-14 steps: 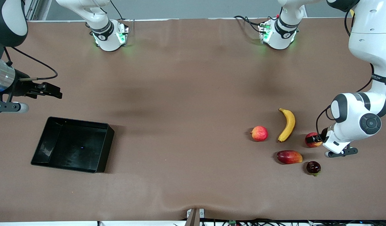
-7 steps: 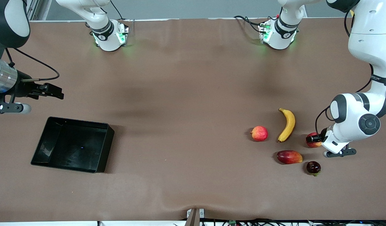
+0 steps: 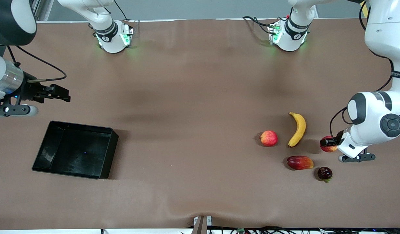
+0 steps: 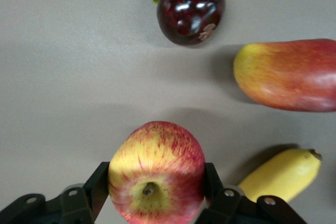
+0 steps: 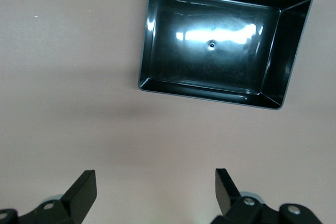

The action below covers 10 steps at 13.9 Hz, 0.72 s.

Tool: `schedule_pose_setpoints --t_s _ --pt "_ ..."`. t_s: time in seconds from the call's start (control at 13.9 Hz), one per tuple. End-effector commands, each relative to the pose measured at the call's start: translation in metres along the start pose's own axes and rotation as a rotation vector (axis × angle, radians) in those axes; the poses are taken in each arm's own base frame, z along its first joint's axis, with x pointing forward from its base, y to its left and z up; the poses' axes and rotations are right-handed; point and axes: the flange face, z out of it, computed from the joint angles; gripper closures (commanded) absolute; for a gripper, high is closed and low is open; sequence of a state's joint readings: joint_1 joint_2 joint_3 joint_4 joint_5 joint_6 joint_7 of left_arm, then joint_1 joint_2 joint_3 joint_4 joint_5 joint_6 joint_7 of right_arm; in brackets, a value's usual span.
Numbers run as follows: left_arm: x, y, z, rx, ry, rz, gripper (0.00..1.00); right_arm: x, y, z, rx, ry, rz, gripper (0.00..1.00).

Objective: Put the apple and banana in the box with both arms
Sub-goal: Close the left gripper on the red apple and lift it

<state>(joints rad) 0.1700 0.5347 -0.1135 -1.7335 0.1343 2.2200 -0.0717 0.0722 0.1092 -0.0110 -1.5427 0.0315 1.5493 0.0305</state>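
Note:
My left gripper (image 3: pixel 328 143) is shut on the deep-red, yellow-streaked apple (image 3: pixel 330 145), which fills the space between the jaws in the left wrist view (image 4: pixel 156 171). It holds the apple low over the table, beside the banana. The curved yellow banana (image 3: pixel 298 129) lies on the table; its tip shows in the left wrist view (image 4: pixel 281 177). My right gripper (image 3: pixel 64 94) is open and empty in the air, over the table beside the box. The black box (image 3: pixel 113 138) is empty; the right wrist view shows its glossy floor and walls (image 5: pixel 286 51) past my open right gripper (image 5: pixel 155 187).
A paler pinkish apple (image 3: pixel 269 138) lies beside the banana. A red mango-like fruit (image 3: pixel 299 162) (image 4: pixel 289 74) and a dark round fruit with a green leaf (image 3: pixel 325 173) (image 4: pixel 190 8) lie nearer the front camera than the held apple.
My left gripper has risen a little with the apple. My right gripper has drifted a little toward the table's middle.

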Motion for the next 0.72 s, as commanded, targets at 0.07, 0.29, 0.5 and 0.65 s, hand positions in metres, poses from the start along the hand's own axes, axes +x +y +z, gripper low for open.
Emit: schedule_pose_setpoints --t_s 0.07,0.29,0.5,0.65 --pt "-0.008 0.009 -0.033 0.003 -0.008 0.011 1.00 0.015 0.022 0.005 -0.009 0.062 0.040 0.00" --pt "-0.012 0.028 -0.054 -0.004 -0.001 0.001 1.00 0.037 0.084 0.045 -0.002 0.026 0.135 0.00" --pt "-0.017 0.056 -0.076 -0.015 0.008 -0.006 1.00 0.056 0.133 0.096 0.003 -0.025 0.198 0.00" --pt "-0.018 0.072 -0.088 -0.021 0.004 -0.025 1.00 0.067 0.178 0.132 0.011 -0.014 0.241 0.00"
